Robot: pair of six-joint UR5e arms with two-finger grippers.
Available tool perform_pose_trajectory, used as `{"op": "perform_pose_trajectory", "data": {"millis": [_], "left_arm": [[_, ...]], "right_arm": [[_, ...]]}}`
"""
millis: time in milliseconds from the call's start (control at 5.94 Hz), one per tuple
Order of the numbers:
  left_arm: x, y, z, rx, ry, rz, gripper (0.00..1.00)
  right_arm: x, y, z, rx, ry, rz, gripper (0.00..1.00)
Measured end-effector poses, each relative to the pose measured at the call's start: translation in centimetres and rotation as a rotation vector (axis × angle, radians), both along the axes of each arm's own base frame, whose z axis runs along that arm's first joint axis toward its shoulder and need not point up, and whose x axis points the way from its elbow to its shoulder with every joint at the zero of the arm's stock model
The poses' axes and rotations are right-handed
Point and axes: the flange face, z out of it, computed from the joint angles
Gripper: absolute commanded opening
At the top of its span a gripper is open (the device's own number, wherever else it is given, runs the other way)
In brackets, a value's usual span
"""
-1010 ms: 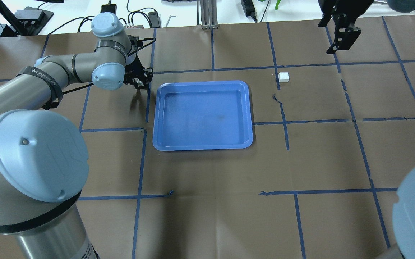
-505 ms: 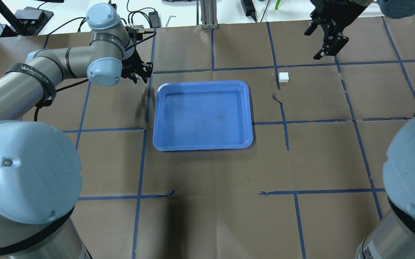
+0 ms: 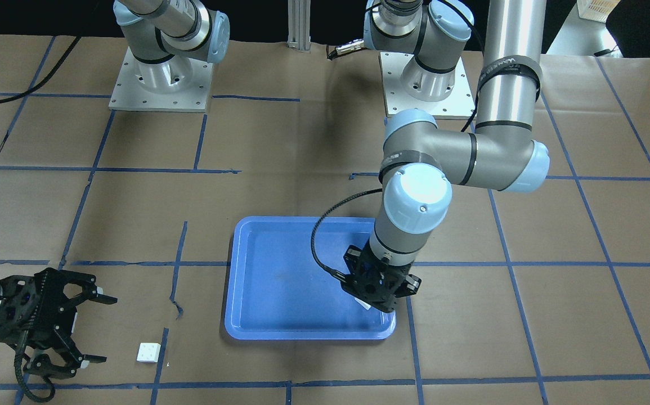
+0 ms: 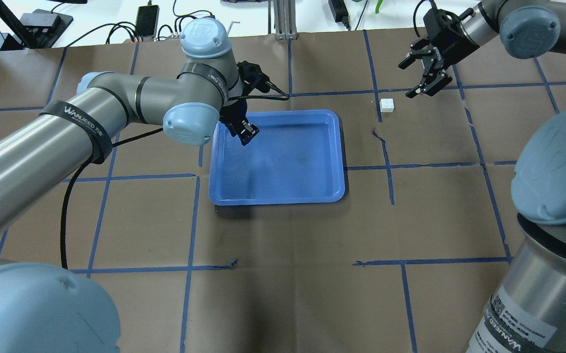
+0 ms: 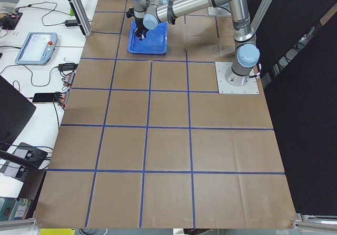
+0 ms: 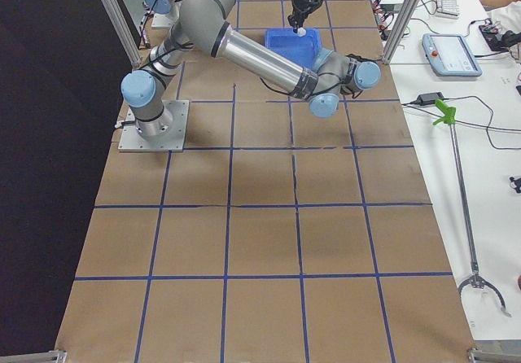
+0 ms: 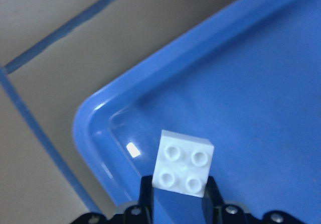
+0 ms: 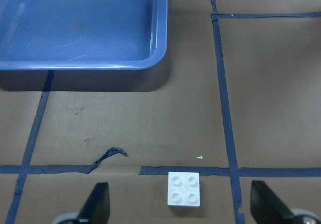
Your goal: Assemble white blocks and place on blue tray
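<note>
Since the last two frames: my left gripper (image 4: pixel 247 133) has moved from the bare paper off the left side of the blue tray (image 4: pixel 277 200) to a spot inside its rim, at the far-left corner. My right gripper (image 4: pixel 405 81) has come down near the loose block.

Left gripper: fingers closed on one white block (image 7: pixel 183 162). In the left wrist view its four studs face the camera. Both fingers clamp it from below in that view. The rounded corner of the tray lies to the left of it there. I cannot tell whether the block touches the tray floor. In the front-facing view only a sliver of white shows under the fingers, just inside the rim.

Right gripper: fingers spread wide, nothing between the pads. It is near the second white block (image 4: pixel 386 105), but apart from it.

Second white block: flat on the brown paper of the table (image 4: pixel 287 274), studs up. It lies beyond the tray's far-right corner, well clear of the rim. In the right wrist view it touches a blue tape line (image 8: pixel 215 171) and sits midway between the two open fingers.

Nothing lies loose on the tray floor.
</note>
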Motion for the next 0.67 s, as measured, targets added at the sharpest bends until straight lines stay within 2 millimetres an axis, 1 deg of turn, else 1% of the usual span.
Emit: {"op": "perform_pose_trajectory", "data": {"millis": [168, 337, 505, 673], "left_arm": [[-1.3, 0.9, -0.7, 0.011, -0.003, -0.145, 0.19], [-1.9, 1.2, -1.4, 0.013, -0.001, -0.238, 0.19], [-2.6, 1.4, -2.1, 0.014, 0.002, -0.302, 0.2], [-3.1, 1.6, -2.9, 0.002, 0.004, -0.351, 0.2]], "right_arm": [[0.1, -0.4, -1.9, 0.004, -0.031, -0.007, 1.0], [0.3, -0.6, -3.6, 0.004, -0.064, -0.015, 1.0], [0.4, -0.5, -5.1, -0.001, -0.076, -0.018, 1.0], [0.5, -0.2, -6.1, -0.008, -0.077, -0.019, 1.0]]}}
